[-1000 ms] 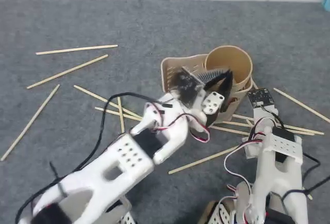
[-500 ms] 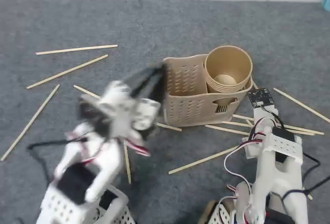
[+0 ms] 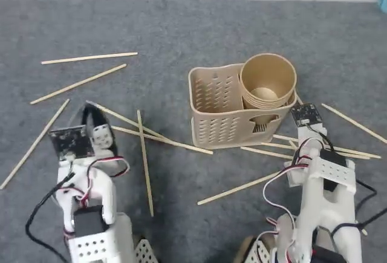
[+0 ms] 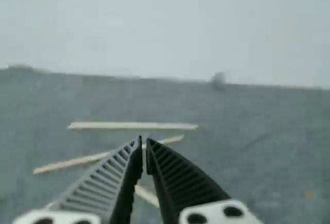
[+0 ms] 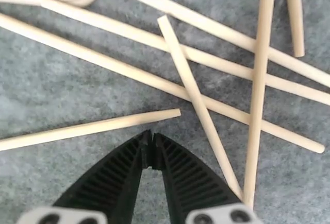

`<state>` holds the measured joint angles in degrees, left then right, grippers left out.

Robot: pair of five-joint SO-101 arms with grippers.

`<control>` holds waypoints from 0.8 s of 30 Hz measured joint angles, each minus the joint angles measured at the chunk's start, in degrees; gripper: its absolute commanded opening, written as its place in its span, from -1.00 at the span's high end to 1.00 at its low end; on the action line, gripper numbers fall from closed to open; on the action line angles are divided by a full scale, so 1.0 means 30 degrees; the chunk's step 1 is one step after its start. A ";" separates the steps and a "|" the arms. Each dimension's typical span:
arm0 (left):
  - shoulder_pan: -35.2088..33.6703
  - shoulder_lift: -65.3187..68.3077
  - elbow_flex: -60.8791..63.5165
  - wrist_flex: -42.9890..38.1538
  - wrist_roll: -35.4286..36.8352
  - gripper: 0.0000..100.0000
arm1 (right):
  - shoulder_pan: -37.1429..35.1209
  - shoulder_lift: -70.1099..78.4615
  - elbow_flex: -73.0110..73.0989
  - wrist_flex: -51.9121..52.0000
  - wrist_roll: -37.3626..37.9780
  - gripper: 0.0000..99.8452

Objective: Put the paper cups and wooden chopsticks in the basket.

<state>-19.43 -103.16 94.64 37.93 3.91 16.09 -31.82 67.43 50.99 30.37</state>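
Clock is read on the high view, basket as centre.

Cups are seen nested upright in the 3 o'clock half of the basket; the 9 o'clock half looks free. That part of the task is judged done.

Sticks are scattered on the carpet: a loose fan at 9 to 10 o'clock, well apart from the basket; a few crossed at 7 to 8 o'clock; a tangle at 4 to 5 o'clock. None is seen in the basket.

Left gripper: placed at 8 o'clock, jaws pressed together, nothing held, aimed toward the 10 o'clock fan.

Right gripper: placed at 4 o'clock, jaws likewise closed on nothing, tips near the end of a lone stick, the tangle just beyond.

Step in hand is judged a stick pickup. Jaws must be opened wide before descent. One stick should be straddled crosswise near its middle, where no other is crossed, or two may be dragged. Tips should be pressed lightly into the carpet so the thin stick is not skipped. It should then be tipped on end and lowered into the free half, the basket wall left untouched, since the basket looks light and could be shoved
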 measured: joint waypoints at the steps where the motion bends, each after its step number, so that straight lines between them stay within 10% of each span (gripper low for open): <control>1: -0.0586 0.0000 0.0381 0.0264 0.0000 0.97 | 0.0000 0.0000 0.0000 0.0000 0.0000 0.98; 11: -0.2110 0.0234 0.0733 0.4220 -0.0059 0.97 | 0.1670 0.0000 -0.1172 0.0000 0.0059 0.98; 24: -0.2081 0.0234 0.0733 0.4894 -0.0059 0.97 | 0.3751 0.3751 -1.3978 0.4747 0.1700 0.94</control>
<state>-25.67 -102.46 96.84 52.62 3.74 27.34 -20.57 25.49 65.23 35.47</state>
